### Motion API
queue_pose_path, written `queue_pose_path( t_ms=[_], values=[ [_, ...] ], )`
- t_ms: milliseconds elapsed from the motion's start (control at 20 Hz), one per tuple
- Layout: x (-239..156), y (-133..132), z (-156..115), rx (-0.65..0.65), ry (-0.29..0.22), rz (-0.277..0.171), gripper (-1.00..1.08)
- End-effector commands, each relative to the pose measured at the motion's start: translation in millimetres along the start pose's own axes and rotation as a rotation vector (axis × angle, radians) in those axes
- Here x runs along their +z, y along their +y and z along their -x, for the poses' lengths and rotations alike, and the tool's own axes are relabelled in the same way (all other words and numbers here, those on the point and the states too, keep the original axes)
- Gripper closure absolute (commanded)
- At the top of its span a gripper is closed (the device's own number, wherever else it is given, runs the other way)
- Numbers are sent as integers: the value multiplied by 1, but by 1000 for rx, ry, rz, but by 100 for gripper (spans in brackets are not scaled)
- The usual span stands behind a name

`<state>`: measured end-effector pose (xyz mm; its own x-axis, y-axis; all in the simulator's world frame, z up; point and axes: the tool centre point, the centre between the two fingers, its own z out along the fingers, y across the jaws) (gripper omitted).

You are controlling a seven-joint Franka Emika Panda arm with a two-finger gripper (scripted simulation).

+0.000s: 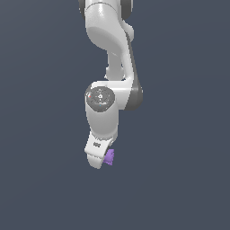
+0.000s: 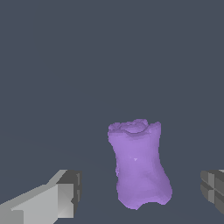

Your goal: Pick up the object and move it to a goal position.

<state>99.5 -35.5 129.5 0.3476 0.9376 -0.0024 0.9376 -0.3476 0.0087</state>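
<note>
The object is a small purple lumpy shape with pinched corners. In the exterior view the object shows as a small purple patch just beside the low end of the white gripper, mostly hidden behind it. In the wrist view the object stands between the two fingers, one grey fingertip on one side and the other fingertip at the frame's edge. Clear gaps show on both sides of the object. The gripper is open and touches nothing.
The white arm reaches down from the top of the exterior view. The ground is a plain dark grey-blue surface with no other objects in view.
</note>
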Motion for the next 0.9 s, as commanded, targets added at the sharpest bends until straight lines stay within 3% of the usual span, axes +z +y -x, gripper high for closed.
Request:
queue_pose_path(
  t_ms=[0,400,850],
  values=[
    [5,4,3,-50,1,-2,-92],
    [15,11,9,-147,3,-7,-92],
    [19,12,10,-164,3,-9,-92]
  ],
)
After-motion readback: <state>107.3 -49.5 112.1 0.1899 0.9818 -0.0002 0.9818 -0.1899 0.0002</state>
